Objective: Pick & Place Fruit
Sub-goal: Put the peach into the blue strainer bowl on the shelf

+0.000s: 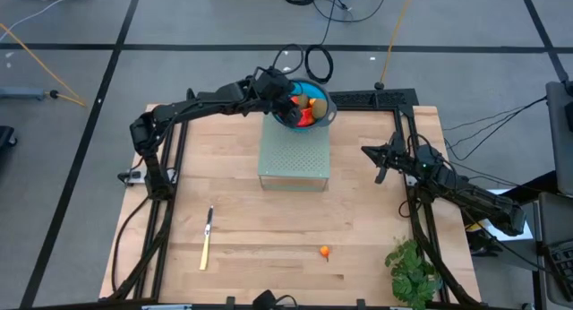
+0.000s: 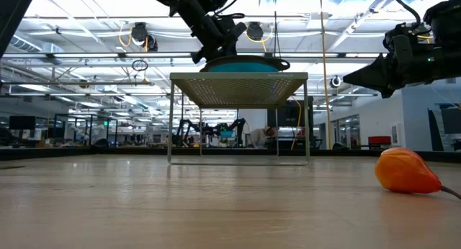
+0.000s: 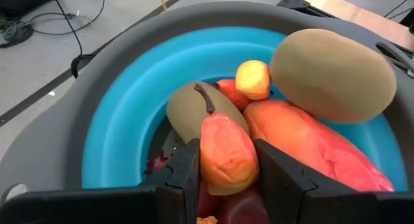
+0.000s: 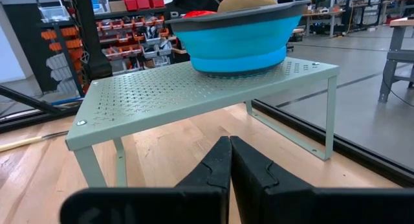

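Red-and-yellow fruit piece (image 3: 223, 153) sits between the left gripper (image 3: 225, 169) fingers (image 3: 184, 169), which stand at a narrow spread about it, inside the blue bowl (image 1: 324, 116) with the grey rim. Beside this piece in that bowl lie a brownish-olive oval (image 3: 333, 75), a second olive piece, a small orange-yellow piece (image 3: 253, 80) and a long red piece (image 3: 310, 146), all touching one another. One small orange fruit (image 1: 324, 251) lies alone on the worktop (image 1: 242, 220) near its front edge, well apart from both arms; the low view shows it resting on the wood (image 2: 407, 171). Right gripper (image 1: 383, 158) hangs off to the right of the shelf, fingers (image 4: 213, 169) pressed together and holding nothing, pointed toward the shelf and bowl. Bowl stands on a pale green perforated metal shelf (image 1: 294, 158) with thin legs, at the far middle of the light wooden worktop. Black frame rails (image 1: 394, 99) run along the worktop's far and side edges. Yellow-handled knife (image 1: 207, 238) lies at front left, clear of the arms. Leafy green plant (image 1: 414, 270) stands at the front right corner, near the right arm's base. Floor around is grey with dark lines, with cables (image 1: 309, 61) coiled just behind the bowl. Low view looks into a large hall with ceiling lights and other equipment far behind
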